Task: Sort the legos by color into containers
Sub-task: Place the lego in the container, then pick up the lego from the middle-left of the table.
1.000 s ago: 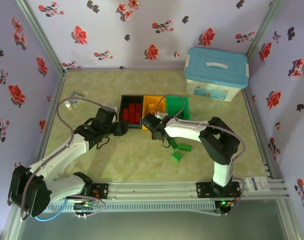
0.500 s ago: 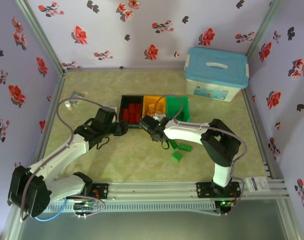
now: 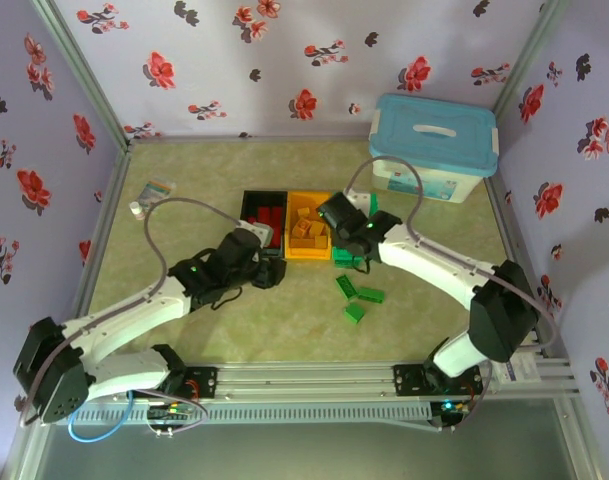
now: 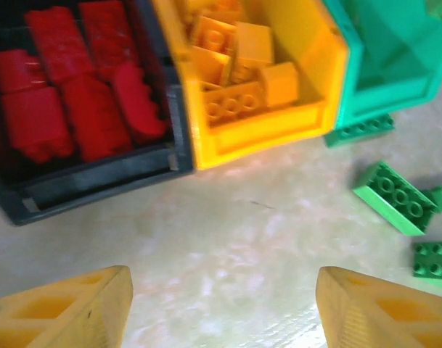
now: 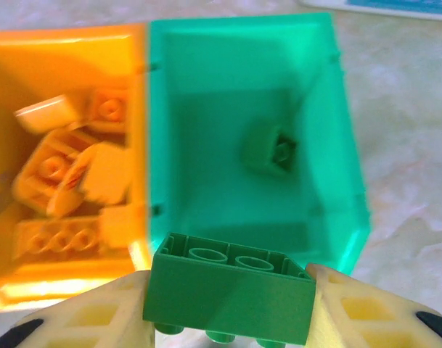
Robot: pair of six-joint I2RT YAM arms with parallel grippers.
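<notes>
Grips a green brick (image 5: 228,286) crosswise in the right gripper (image 5: 231,313), seemingly just over the near rim of the green bin (image 5: 329,145). Risks dropping short, or into the orange bin (image 5: 61,290) alongside, if let go here. Holds the left gripper (image 4: 224,304) spread, empty, above the table (image 4: 228,232).

top overhead; wrists close (left facing orange bin (image 4: 264,138), right facing green bin)
</notes>
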